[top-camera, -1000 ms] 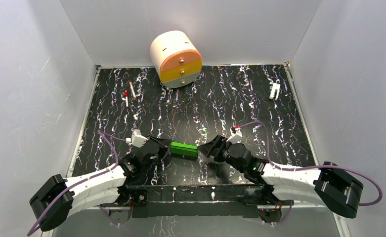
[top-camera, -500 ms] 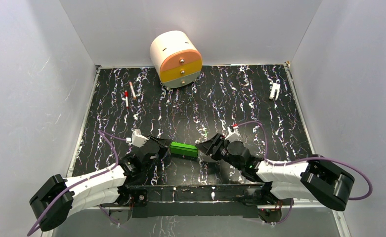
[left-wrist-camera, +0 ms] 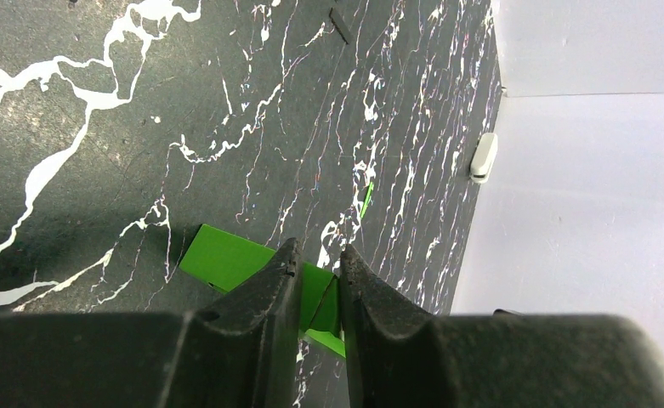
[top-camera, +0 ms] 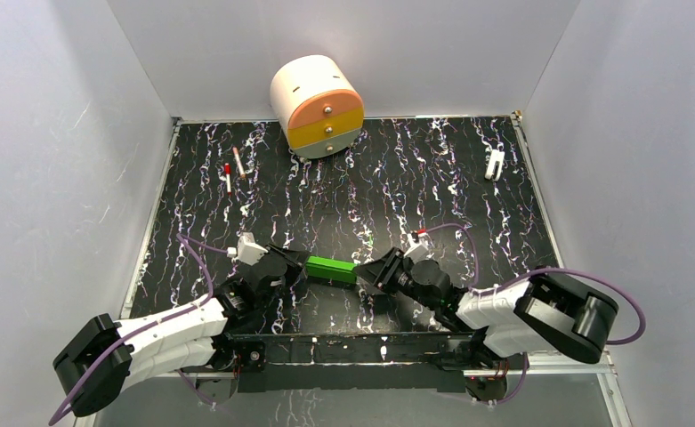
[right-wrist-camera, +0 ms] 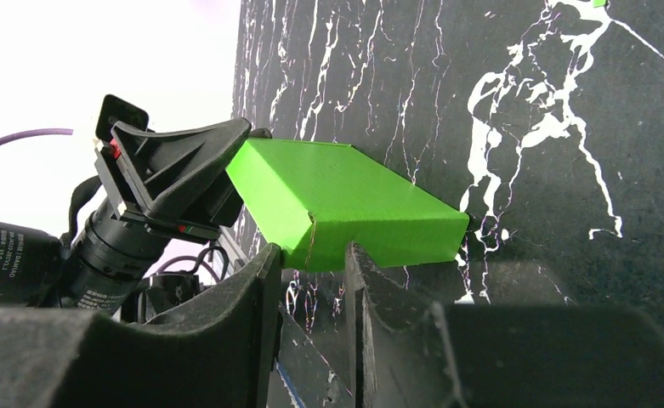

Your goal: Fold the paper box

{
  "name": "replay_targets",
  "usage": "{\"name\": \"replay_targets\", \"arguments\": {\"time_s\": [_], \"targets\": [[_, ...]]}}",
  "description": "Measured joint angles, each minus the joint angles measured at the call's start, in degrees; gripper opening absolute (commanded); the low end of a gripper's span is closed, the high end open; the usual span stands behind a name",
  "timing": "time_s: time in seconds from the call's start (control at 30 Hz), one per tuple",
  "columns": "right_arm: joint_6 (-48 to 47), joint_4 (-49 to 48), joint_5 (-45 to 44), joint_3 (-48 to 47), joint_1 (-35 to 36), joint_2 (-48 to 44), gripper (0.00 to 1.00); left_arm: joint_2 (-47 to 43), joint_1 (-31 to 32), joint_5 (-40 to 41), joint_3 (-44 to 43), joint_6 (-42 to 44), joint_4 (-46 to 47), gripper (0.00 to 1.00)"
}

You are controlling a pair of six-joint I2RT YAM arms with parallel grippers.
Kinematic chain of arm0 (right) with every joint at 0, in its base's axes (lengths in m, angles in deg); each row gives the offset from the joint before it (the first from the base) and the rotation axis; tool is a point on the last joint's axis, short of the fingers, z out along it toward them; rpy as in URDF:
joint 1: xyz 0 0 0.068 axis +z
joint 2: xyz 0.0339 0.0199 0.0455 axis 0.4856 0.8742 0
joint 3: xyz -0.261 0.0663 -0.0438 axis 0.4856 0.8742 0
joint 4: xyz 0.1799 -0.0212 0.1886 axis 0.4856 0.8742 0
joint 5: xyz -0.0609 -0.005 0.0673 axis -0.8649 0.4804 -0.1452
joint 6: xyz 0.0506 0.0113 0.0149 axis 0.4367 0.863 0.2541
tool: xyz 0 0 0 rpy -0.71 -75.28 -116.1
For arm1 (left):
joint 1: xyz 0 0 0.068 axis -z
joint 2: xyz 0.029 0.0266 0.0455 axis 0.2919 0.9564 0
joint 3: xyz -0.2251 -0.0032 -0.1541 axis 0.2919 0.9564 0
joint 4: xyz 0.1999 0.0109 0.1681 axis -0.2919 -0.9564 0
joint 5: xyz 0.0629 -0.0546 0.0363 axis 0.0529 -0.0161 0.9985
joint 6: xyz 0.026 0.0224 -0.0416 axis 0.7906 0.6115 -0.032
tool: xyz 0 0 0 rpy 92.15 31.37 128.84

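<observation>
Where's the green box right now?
Top view: the paper box is centred by the near edge of the table, between the left pincer and right pincer.

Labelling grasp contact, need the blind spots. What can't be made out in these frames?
- Right wrist: whether the right claw grips the paper box or only brackets its edge; its fingers hide contact.
- Left wrist: much of the box, behind the left claw.
- Top external: white item far right, too small.

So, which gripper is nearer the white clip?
Right. The right gripper sits near-left of the white clip; the left gripper is further left, past the green paper box.
</observation>
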State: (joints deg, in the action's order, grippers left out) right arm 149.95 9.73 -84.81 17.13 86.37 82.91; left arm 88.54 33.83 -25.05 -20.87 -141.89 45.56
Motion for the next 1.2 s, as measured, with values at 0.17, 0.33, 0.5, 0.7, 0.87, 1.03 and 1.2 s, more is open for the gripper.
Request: {"name": "replay_targets", "arguments": {"time_s": [0.17, 0.33, 0.5, 0.7, 0.87, 1.03, 1.2], "targets": [[0.07, -8.46, 0.28, 2.43, -0.31, 4.15, 0.23, -0.17, -0.02, -0.61, 0.0, 0.68, 0.0, 0.0], [0.92, -18.38, 1.09, 4.79, -1.14, 10.25, 0.14, -0.87, -0.52, -2.84, 0.15, 3.8, 0.42, 0.0], [1.97, -27.65, 4.48, 5.38, -3.43, 17.2, 0.03, -1.29, -3.37, -7.65, 0.44, 8.68, 1.99, 0.06], [1.95, -32.52, 9.35, 4.96, -6.25, 21.24, 0.0, -3.61, -6.82, -13.92, 1.33, 13.92, 2.6, 0.12], [1.05, -29.44, 11.87, 3.61, -8.24, 19.82, 0.0, -6.84, -10.08, -20.33, 3.23, 17.09, 2.8, 0.2], [-1.99, -19.32, 12.92, 0.81, -9.77, 14.45, 0.0, -7.89, -12.68, -26.29, 4.24, 19.52, 2.99, 0.41], [-6.29, -8.11, 13.27, -2.95, -10.71, 9.27, 0.05, -8.04, -14.8, -31.89, 4.35, 21.05, 0.39, 0.54]]}}
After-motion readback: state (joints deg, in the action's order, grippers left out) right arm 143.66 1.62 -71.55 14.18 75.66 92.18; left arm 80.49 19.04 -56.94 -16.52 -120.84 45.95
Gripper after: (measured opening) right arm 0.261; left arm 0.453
